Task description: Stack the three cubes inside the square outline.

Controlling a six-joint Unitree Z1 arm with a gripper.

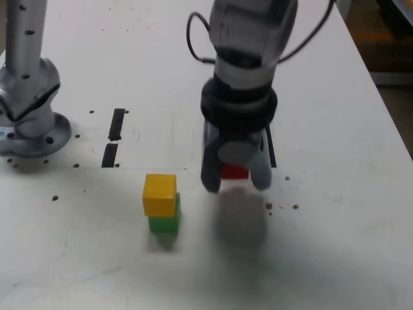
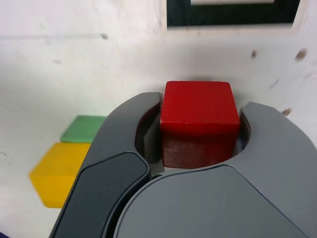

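Red cube: while the gripper (image 2: 200,130) pinches it on two opposite sides, the red cube (image 2: 200,116) sits between the fingertips, a top face and one side exposed.
Square outline: near the red cube, apart from it; the square outline (image 2: 233,15) shows in part in the wrist view.
Yellow cube: the yellow cube (image 1: 160,195) rests on the green cube (image 1: 165,216), slightly offset, toward the exterior view's left.
Bar marks: black bar marks (image 1: 117,124) lie beyond that pair.

One cube (image 1: 159,195) sits on another (image 1: 165,224), outside the outline (image 2: 228,16).
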